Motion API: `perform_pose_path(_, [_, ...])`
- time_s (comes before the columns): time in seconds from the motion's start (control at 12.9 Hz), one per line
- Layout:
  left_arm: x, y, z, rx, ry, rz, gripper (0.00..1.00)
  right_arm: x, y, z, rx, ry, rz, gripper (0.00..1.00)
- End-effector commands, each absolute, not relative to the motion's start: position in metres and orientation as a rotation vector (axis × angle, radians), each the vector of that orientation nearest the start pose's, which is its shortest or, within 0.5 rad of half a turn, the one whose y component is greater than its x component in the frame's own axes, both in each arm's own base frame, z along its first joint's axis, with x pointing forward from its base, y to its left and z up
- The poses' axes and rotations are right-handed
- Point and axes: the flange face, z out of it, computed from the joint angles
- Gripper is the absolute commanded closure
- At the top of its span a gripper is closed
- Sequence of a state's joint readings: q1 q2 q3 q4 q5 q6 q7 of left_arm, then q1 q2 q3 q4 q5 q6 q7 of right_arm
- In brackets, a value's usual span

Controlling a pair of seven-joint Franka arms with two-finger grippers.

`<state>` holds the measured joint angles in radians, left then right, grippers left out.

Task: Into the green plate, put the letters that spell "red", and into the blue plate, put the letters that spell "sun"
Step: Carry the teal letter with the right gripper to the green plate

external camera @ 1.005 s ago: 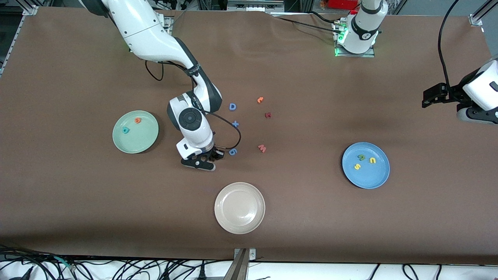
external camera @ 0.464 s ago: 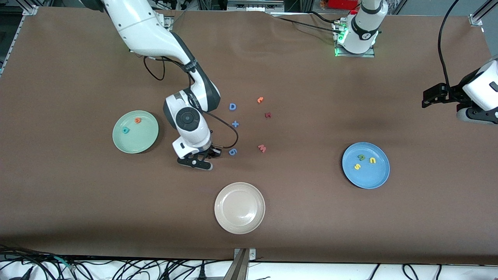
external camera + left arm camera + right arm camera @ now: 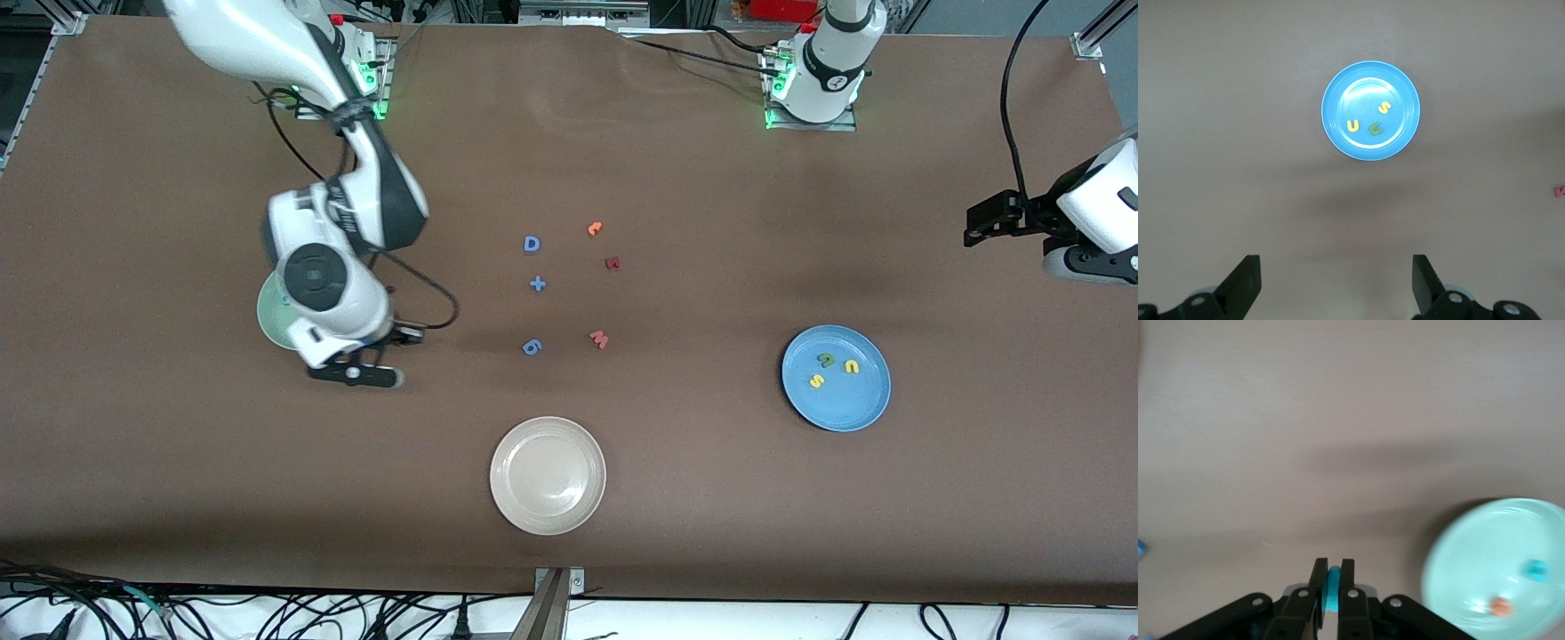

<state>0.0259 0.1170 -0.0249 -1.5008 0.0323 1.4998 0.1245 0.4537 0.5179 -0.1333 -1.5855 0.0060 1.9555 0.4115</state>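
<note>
The right wrist view shows what the front view hides: the right tool [image 3: 1332, 585] pinches a slim teal letter [image 3: 1333, 588] between its narrow fingers, over bare table beside the green plate [image 3: 1471, 540], which holds an orange e [image 3: 1501, 607] and a teal d [image 3: 1536, 569]. Since half a second ago this arm has swung from beside the blue 6 [image 3: 532, 347] toward the green plate. The beige plate [image 3: 548, 476] sits nearest the camera on the brown table [image 3: 711, 498]. The blue plate [image 3: 836, 378] carries the s [image 3: 816, 381], green u [image 3: 826, 360] and yellow u [image 3: 852, 366]. The left tool [image 3: 1335, 283] waits, spread wide, at its end.
</note>
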Motion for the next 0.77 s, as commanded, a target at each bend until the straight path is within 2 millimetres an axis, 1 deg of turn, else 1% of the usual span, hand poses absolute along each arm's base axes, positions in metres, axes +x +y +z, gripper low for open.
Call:
perform_pose_path(0.0, [0.585, 0.004, 0.588, -3.136, 0.183, 0.171, 0.0, 0.622, 0.162, 0.346, -3.225, 0.041, 0.282, 1.0])
perform_pose_path(0.08, [0.585, 0.004, 0.588, -3.136, 0.185, 0.169, 0.0, 0.615, 0.14, 0.343, -3.225, 0.009, 0.3, 1.0])
perform_pose_path(0.15, [0.585, 0.004, 0.588, -3.137, 0.185, 0.169, 0.0, 0.608, 0.125, 0.338, -3.223, 0.004, 0.306, 1.0])
perform_pose_path(0.23, [0.585, 0.003, 0.588, -3.137, 0.188, 0.169, 0.0, 0.597, 0.118, 0.328, -3.219, 0.012, 0.3, 1.0])
perform_pose_path(0.39, [0.585, 0.003, 0.588, -3.139, 0.188, 0.169, 0.0, 0.578, 0.096, 0.301, -3.215, 0.011, 0.252, 1.0])
perform_pose_path(0.62, [0.586, 0.003, 0.587, -3.139, 0.188, 0.173, 0.0, 0.556, 0.084, 0.259, -3.217, -0.001, 0.202, 1.0])
perform_pose_path(0.7, [0.586, 0.003, 0.587, -3.139, 0.186, 0.173, 0.0, 0.551, 0.082, 0.249, -3.218, -0.002, 0.17, 1.0])
